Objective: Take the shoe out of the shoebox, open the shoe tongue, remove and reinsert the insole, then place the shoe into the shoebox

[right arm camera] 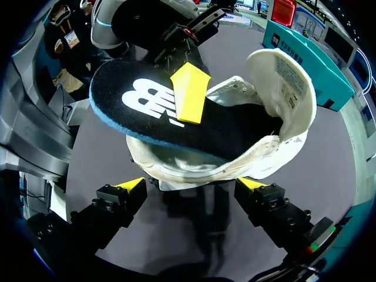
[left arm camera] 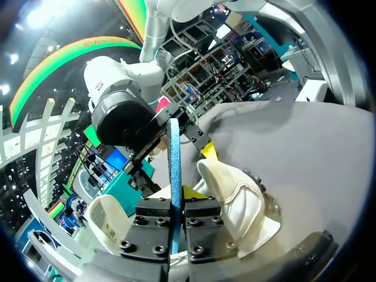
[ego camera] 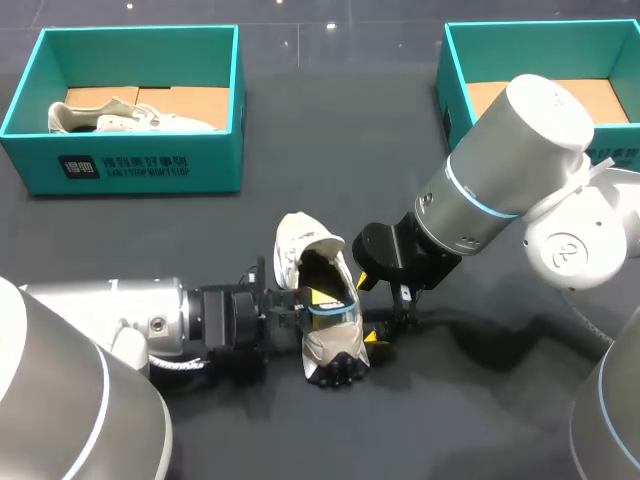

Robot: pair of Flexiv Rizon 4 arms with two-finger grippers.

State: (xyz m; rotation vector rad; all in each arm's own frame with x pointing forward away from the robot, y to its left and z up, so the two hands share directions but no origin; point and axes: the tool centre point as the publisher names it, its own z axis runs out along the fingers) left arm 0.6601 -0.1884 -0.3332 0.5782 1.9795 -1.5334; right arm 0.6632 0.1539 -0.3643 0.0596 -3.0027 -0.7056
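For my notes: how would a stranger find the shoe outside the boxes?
On the dark table, in front of the two teal boxes, a white shoe lies between the left gripper and right gripper. Unlike the boxed shoe, it has a black insole sticking out.

shoe (ego camera: 330, 348): cream, tilted sideways mid-table, tongue folded back | insole (right arm camera: 147, 111): black, blue-edged, half out of the shoe | shoebox (ego camera: 140, 165): teal, open, far left
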